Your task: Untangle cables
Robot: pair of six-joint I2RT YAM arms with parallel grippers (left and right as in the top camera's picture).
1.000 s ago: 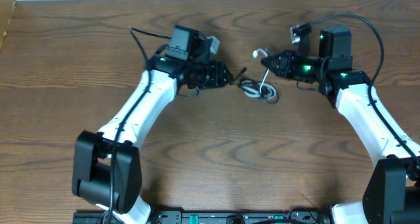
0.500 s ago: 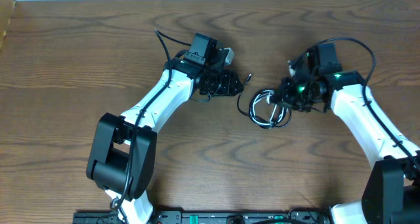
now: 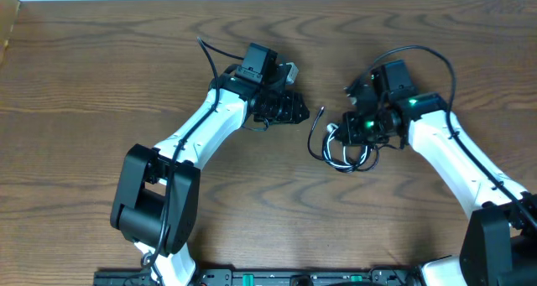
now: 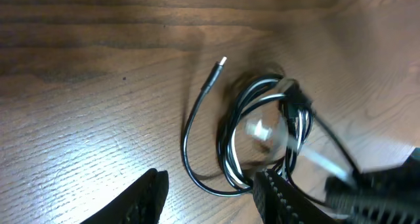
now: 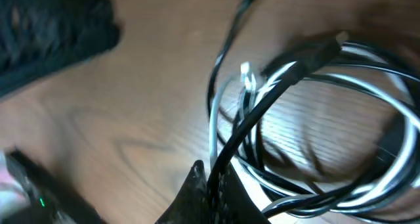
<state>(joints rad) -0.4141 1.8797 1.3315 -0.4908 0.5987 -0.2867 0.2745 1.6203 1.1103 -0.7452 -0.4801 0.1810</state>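
Where the cables (image 3: 340,150) lie: one small coil a little right of the bench's (image 3: 84,85) middle, well away from every edge and corner, between the two grippers.
Black cord (image 4: 190,129): one tail swings out of the coil in a wide open curve toward the far edge and ends in a small metal-tipped plug (image 4: 222,62) that lies flat and free on the wood.
White cord (image 4: 230,145): wound in with the black loops; its ends are hard to trace in the blur.
Right gripper (image 3: 351,131): low over the coil's right side. The right wrist view shows a black strand running straight in between its fingers, so it looks pinched on the black cord, though the picture is smeared.
Left gripper (image 4: 210,196): spread apart and holding nothing, just left of the coil, with the free black tail lying ahead of its gap.
Weight: very light, I judge; the whole coil will slide or lift with any pull on one strand.
Stiffness: soft, yet springy enough to hold its loops, so slack will curl back, not fall straight.
Grip: thin, smooth jackets may slip through the pads, so a firm pinch is needed.
Where to hold: the free black tail just behind its plug, since it lies apart from the white loops and flat on the wood.
Caution: the plugs can snag inside a loop, so a pull along the cord's own run seems safer than one across the coil.
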